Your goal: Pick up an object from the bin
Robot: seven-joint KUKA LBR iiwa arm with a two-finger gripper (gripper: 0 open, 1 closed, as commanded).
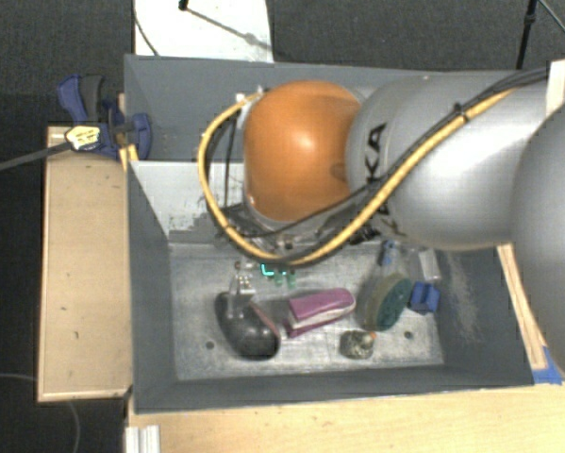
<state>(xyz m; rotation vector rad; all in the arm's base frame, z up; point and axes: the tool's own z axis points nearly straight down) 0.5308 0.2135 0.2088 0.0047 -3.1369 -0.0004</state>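
Observation:
My gripper (245, 284) pokes out below the arm's orange dome, low over the left half of the bin floor. Right under it lies a dark grey rounded lump (244, 329), with the gripper just above its upper left end. A purple oblong object (316, 310) lies slantwise to the right of the lump, touching it. Whether the gripper touches either one is hard to tell from above.
Further right, a dark green round disc (390, 302) with blue parts (424, 297) leans near the arm. A small greyish round piece (359, 344) lies near the front wall. The arm and dome cover the back of the bin.

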